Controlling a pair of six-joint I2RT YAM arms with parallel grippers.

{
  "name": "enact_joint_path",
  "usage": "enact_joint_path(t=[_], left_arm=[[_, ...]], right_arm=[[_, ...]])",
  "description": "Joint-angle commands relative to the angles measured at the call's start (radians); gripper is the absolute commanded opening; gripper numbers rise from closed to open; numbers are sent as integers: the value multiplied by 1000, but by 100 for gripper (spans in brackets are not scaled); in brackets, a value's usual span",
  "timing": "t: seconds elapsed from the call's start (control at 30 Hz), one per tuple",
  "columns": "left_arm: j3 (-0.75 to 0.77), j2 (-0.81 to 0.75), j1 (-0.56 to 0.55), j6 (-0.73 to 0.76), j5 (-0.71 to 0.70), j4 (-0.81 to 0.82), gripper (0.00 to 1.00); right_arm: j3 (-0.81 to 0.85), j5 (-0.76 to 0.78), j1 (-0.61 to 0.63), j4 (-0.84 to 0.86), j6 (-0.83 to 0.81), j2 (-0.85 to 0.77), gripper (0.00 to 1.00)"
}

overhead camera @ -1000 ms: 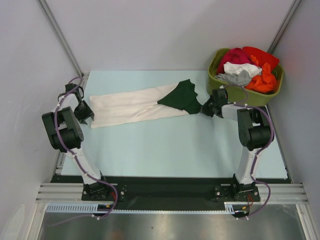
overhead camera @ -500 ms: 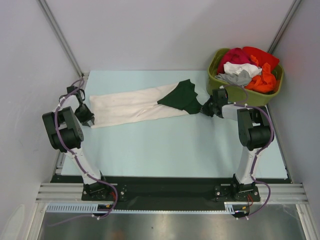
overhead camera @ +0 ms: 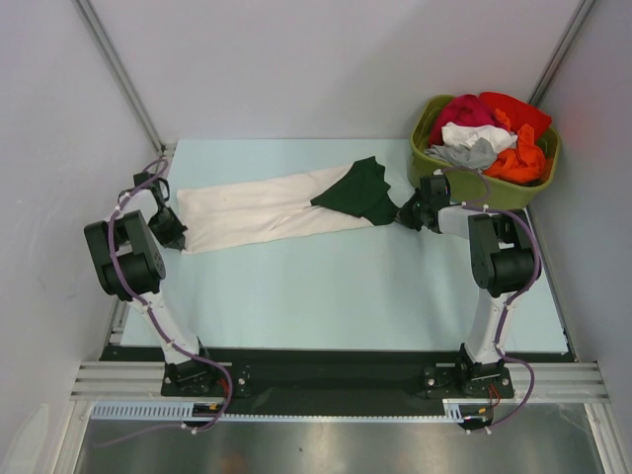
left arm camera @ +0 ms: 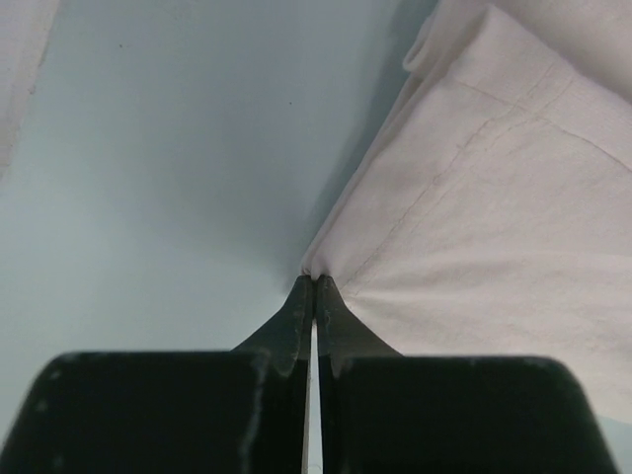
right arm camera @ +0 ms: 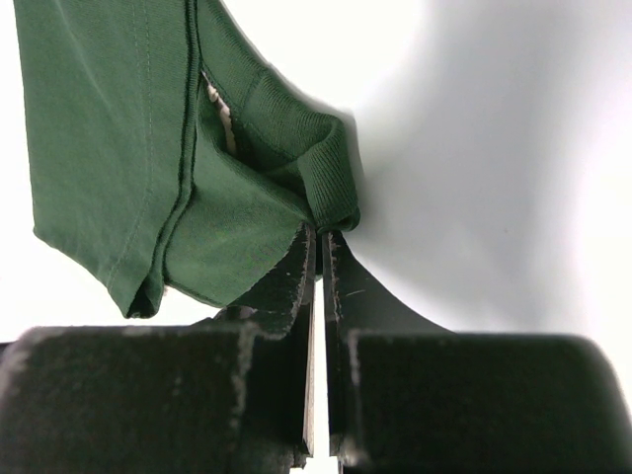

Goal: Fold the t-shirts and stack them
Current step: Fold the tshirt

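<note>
A t-shirt (overhead camera: 267, 205) lies stretched across the back of the table, cream-white for most of its length with a dark green end (overhead camera: 357, 192) at the right. My left gripper (overhead camera: 179, 237) is shut on the cream corner (left arm camera: 314, 269) at the shirt's left end, the cloth puckering at its tips. At the other end my right gripper (overhead camera: 403, 214) is shut on the ribbed green edge (right arm camera: 331, 202). No black lettering shows on the shirt.
An olive-green tub (overhead camera: 432, 159) at the back right holds several crumpled garments in red, white, grey and orange (overhead camera: 491, 135), close behind my right arm. Pale blue table surface (overhead camera: 336, 286) spreads in front of the shirt. Walls stand close on both sides.
My left gripper has lowered a little onto the shirt's left corner and shut on it. The right gripper and the shirt have stayed in place.
</note>
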Motion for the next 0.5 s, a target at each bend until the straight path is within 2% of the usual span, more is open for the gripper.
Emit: enact_joint_path(t=[0.0,0.2,0.47], left_arm=[[43,3,-4,4,-56,-28,0],[87,25,-4,20,-92,-48,0],[22,-10,-1,28,-130,-50,0]], right_arm=[[-1,82,-5,-30,-27,-5,0],[39,185,-6,-152,-137,-21,0],[63,276,-9,-242,-217,-56,0]])
